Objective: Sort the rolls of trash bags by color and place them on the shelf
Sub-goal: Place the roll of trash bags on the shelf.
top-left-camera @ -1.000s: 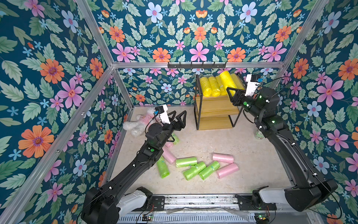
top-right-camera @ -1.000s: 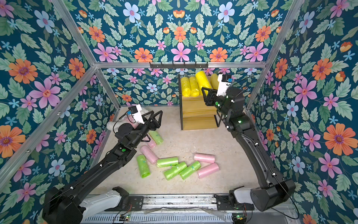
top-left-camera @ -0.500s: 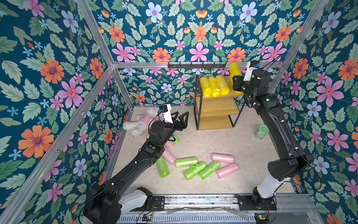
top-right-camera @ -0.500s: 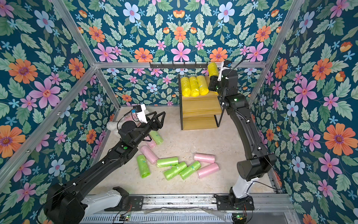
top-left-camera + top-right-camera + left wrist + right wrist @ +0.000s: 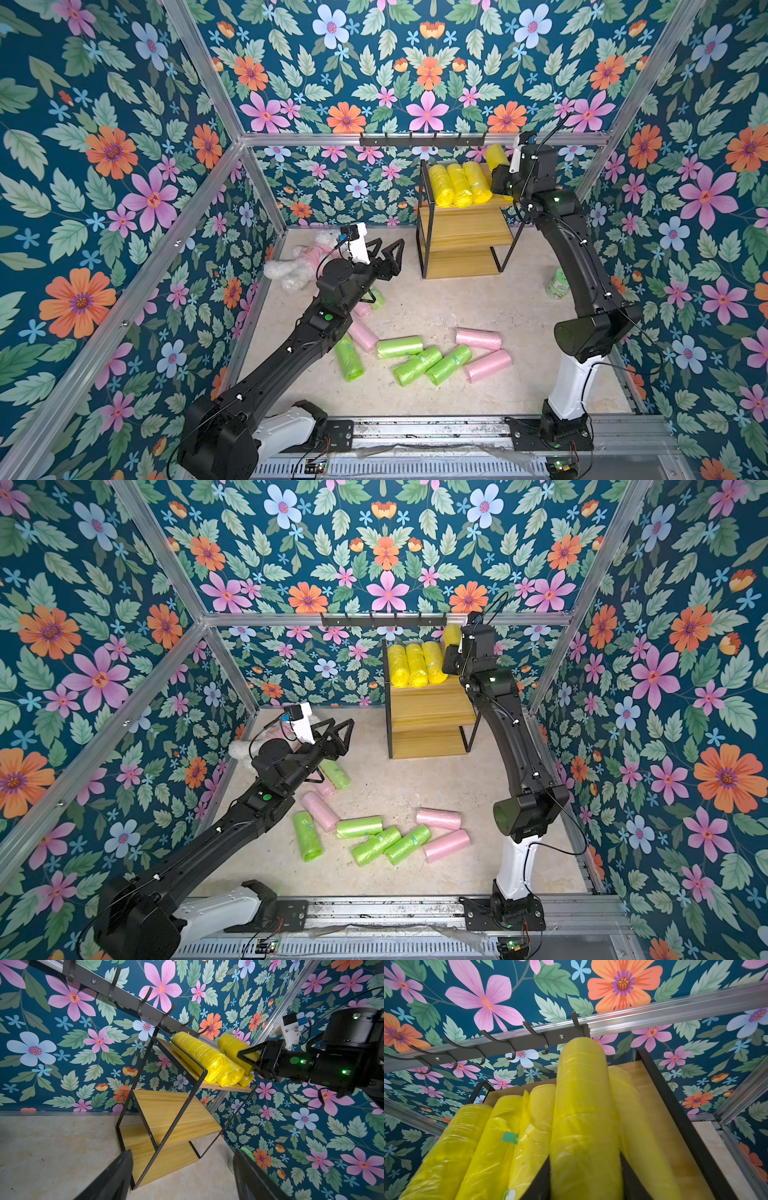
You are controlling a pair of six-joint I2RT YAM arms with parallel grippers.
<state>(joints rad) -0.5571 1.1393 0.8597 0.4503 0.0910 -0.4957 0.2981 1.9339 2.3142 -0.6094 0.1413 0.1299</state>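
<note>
Yellow roll (image 5: 581, 1095) has been raised over the shelf's (image 5: 465, 232) top board, near its right edge, and is clamped by the right gripper (image 5: 247, 1057). Left gripper (image 5: 387, 245) is held spread, empty. Yellow tier judged nearly filled.

rolls (image 5: 459, 185) side by side atop the shelf (image 5: 465, 232) (more loose on the floor (image 5: 436, 307) before it)

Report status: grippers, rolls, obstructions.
Left gripper open, empty. Right gripper shut on yellow roll over shelf top tier. Green rolls, pink rolls on floor. Nothing blocking.
</note>
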